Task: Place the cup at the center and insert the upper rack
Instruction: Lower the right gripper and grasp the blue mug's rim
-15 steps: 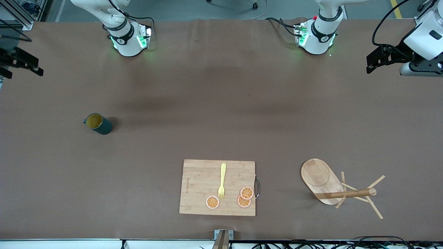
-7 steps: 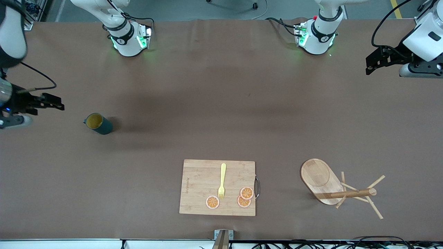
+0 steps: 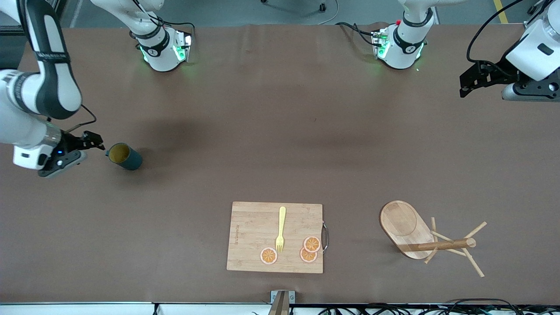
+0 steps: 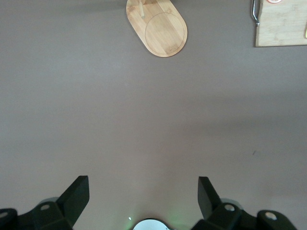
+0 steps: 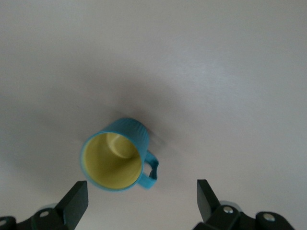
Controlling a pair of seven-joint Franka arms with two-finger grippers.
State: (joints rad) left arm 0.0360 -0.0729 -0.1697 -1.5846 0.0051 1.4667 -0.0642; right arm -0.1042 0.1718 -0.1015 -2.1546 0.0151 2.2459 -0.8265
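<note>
The cup [image 3: 124,156], a dark teal mug with a yellow inside, stands upright toward the right arm's end of the table. In the right wrist view the cup [image 5: 115,155] lies just ahead of the open fingers, not between them. My right gripper [image 3: 89,142] is open over the table beside the cup's handle; it also shows in its wrist view [image 5: 141,194]. The upper rack [image 3: 407,227], a wooden mug tree, stands upright near the front camera toward the left arm's end. My left gripper [image 3: 470,83] is open and empty, high over that end; its wrist view [image 4: 142,189] shows the rack's oval base [image 4: 158,28].
A bamboo cutting board [image 3: 251,232] lies near the front camera at the table's middle, with a yellow fork [image 3: 280,229] and three orange slices [image 3: 268,256] on it. Its corner shows in the left wrist view [image 4: 283,28].
My right arm has swung in from the table's end and brought its gripper down beside the cup. The left gripper has shifted only slightly. The cup and the rack have not moved.
</note>
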